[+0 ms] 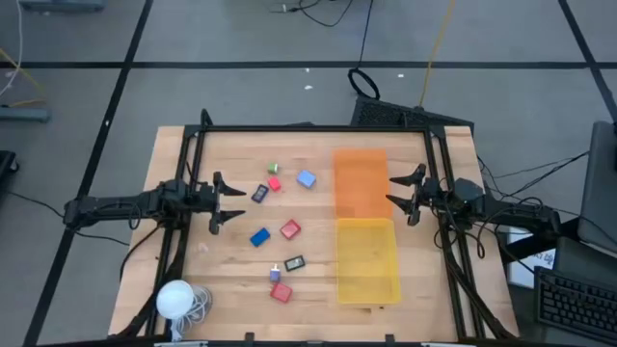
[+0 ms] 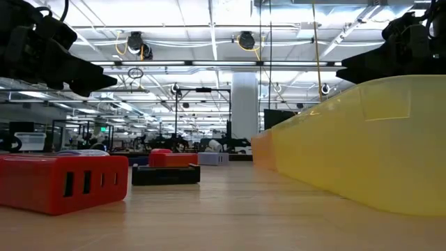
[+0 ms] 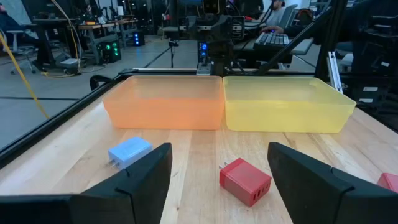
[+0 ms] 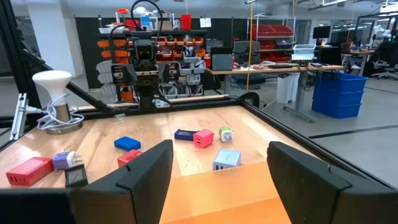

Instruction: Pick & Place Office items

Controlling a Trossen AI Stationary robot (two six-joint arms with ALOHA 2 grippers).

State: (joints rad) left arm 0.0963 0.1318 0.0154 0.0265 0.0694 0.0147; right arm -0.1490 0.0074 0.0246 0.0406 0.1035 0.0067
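Several small office items lie flat on the wooden table between the arms: a green piece [image 1: 273, 169], a pink-red one [image 1: 275, 183], a light-blue block [image 1: 307, 178], a dark one [image 1: 260, 194], a blue one [image 1: 259, 236], red blocks [image 1: 290, 229] [image 1: 281, 292] and a black piece [image 1: 295, 262]. My left gripper [image 1: 227, 202] hovers open at their left side, touching nothing. In its wrist view the open left gripper [image 3: 217, 180] faces the light-blue block [image 3: 129, 151] and a red block [image 3: 245, 180]. My right gripper [image 1: 405, 198] is open above the orange tray's right edge.
An orange tray [image 1: 360, 183] and a yellow tray [image 1: 366, 260] sit end to end right of the items. A white round-topped stand with a coiled cord [image 1: 176, 301] rests at the near left corner. Black frame rails [image 1: 308, 128] border the table.
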